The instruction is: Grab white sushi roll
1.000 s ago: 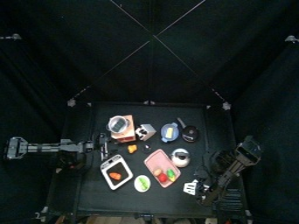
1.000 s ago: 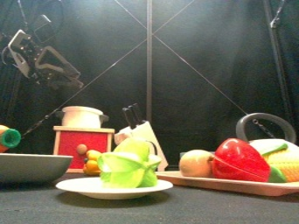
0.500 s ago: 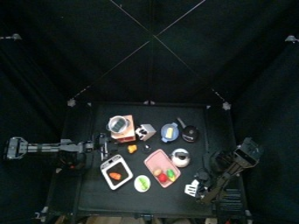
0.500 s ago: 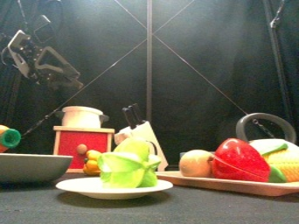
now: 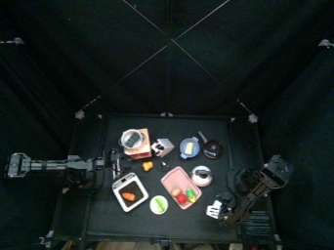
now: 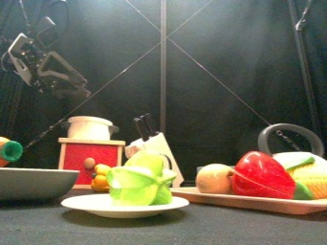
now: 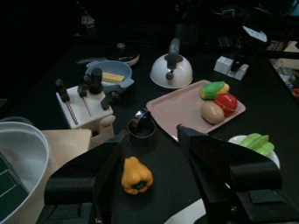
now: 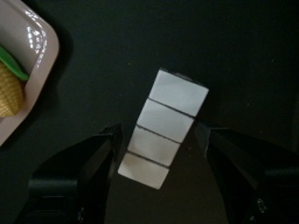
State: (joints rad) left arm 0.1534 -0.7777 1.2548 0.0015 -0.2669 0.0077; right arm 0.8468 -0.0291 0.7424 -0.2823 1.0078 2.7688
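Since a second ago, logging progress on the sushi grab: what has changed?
The right arm has shifted slightly toward the table's front right corner; its open gripper now stands over the white sushi roll, jaws either side, not gripping. The left arm, pink tray and other dishes stayed put.

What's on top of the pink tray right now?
On the pink tray: a green piece, a red pepper-like piece and a tan round piece, all bunched at one end. The rest is bare. Anything behind the produce is hidden.
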